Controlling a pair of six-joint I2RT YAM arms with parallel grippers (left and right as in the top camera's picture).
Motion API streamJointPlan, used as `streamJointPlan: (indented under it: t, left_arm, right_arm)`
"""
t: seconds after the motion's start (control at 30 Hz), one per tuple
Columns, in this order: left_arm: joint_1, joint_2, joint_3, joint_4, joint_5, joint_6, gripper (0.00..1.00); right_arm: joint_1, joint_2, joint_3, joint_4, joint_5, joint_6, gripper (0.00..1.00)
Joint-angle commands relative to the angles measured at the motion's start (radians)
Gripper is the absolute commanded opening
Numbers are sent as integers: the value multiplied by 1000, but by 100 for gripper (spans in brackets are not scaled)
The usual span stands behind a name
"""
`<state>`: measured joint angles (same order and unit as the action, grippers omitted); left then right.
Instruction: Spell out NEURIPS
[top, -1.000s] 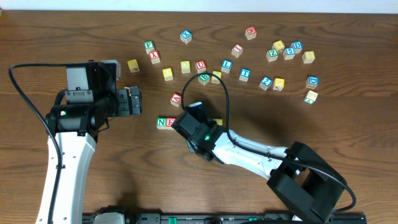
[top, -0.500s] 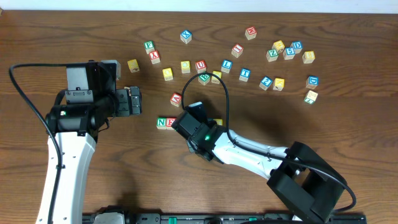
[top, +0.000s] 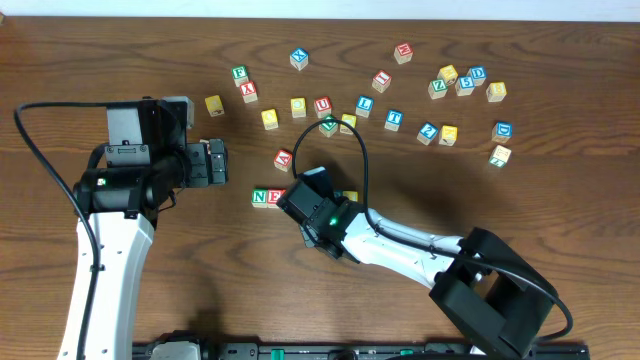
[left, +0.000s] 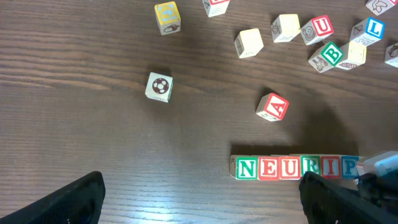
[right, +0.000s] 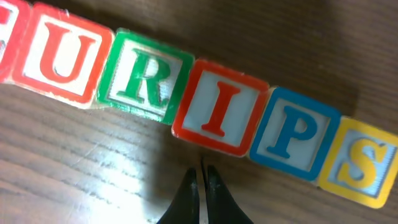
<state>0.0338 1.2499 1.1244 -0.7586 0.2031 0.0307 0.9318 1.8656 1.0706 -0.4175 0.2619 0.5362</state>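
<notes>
A row of letter blocks lies on the table. In the right wrist view I read U (right: 61, 53), R (right: 144, 78), I (right: 219, 109), P (right: 295, 135) and S (right: 367, 163), touching side by side. In the left wrist view the row (left: 292, 168) reads N, E, U, R, I, P before my right arm hides its right end. My right gripper (right: 203, 180) is shut and empty, its tips just in front of the I block; overhead it sits over the row (top: 312, 205). My left gripper (left: 199, 199) is open and empty, to the left of the row (top: 216, 163).
Loose letter blocks are scattered across the far half of the table: an A block (top: 283, 158) just behind the row, a U block (top: 322, 105), a B block (top: 329, 126), a yellow block (top: 213, 104), and several more at the far right (top: 465, 82).
</notes>
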Motion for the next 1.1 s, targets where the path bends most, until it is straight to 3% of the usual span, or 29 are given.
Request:
streamJointPlan:
  t: [0.0, 0.53, 0.87, 1.07]
  left_arm:
    - [5, -2, 22, 0, -6, 10, 98]
    - [5, -2, 22, 0, -6, 10, 98]
    - [5, -2, 22, 0, -6, 10, 98]
    - [5, -2, 22, 0, -6, 10, 98]
  right_arm:
    - [-1, 12, -5, -21, -21, 10, 1]
    - [-1, -70, 0, -133, 5, 100, 1]
    - [-6, -320, 0, -211, 320, 197, 1]
    - [-32, -334, 0, -215, 387, 230, 1]
